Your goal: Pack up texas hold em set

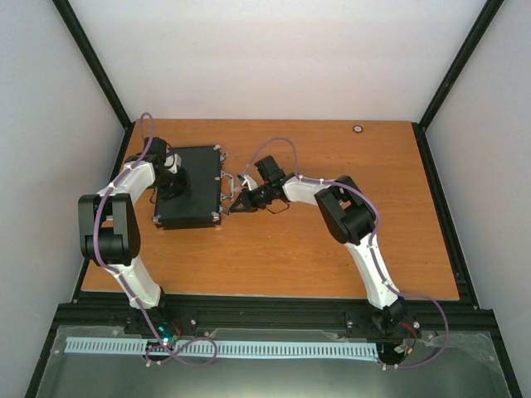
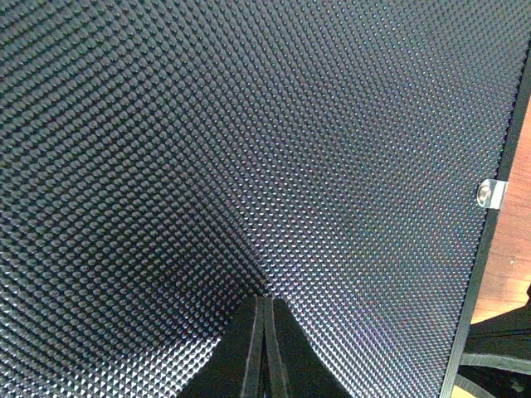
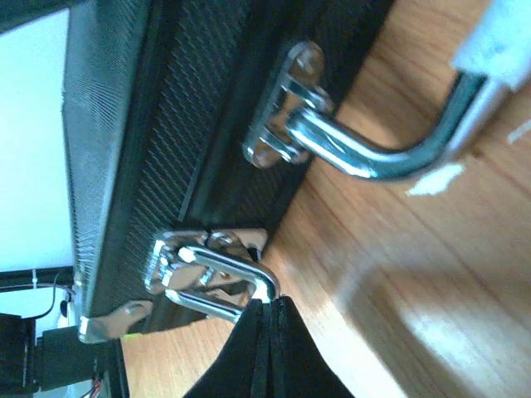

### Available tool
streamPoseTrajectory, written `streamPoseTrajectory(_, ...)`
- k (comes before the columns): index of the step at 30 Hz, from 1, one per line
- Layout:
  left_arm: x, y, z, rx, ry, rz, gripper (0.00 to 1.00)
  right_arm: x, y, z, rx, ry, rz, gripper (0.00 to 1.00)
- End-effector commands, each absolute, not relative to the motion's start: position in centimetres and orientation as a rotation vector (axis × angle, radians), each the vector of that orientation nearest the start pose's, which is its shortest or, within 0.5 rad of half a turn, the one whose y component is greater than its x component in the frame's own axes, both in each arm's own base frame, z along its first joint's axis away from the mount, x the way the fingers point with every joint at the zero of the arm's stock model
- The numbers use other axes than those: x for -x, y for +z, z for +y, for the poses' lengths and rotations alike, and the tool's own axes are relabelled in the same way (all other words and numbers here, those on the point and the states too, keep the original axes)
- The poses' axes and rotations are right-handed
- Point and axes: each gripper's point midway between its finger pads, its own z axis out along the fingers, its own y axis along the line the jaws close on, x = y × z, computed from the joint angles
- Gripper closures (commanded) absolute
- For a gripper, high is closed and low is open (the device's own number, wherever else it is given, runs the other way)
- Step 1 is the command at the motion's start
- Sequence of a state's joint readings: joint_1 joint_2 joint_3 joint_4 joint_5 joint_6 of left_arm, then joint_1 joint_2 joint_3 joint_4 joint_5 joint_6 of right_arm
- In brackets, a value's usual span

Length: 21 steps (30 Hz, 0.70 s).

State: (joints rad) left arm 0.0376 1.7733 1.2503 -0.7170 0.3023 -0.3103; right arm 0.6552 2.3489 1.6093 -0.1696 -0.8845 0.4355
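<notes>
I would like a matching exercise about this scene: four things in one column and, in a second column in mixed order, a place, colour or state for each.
Things
1. left claw
2. right claw
3. handle
4. table

Descriptions
A. wooden, orange-brown
B. shut, tip at the latch
C. silver, curved, on the side of the case
D. shut, tip over the dimpled lid

Pairs: 1-D, 2-B, 3-C, 4-A

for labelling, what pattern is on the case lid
Black, fine raised-dot texture on the case lid; clearest in the left wrist view.
</notes>
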Motion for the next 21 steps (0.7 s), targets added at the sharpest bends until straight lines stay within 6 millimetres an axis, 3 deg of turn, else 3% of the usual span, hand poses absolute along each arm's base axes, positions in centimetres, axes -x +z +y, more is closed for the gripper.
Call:
streamPoseTrajectory(1, -36.7, 2.9, -3.6, 0.467, -0.444, 2.945, 0.99, -35.4, 4.4, 44.3, 0.728, 1.574, 2.514, 0.97)
streamPoseTrajectory(14, -36.3, 2.3, -3.5, 0.485, -0.437, 2.957, 0.99, -34.7, 2.5, 44.6, 0.726, 1.532, 2.591, 0.97)
streamPoseTrajectory(21, -36.3, 2.0, -3.6, 0.486, -0.441, 2.968, 0.99, -35.1, 2.4, 45.5, 0.731, 1.539, 2.582, 0.97)
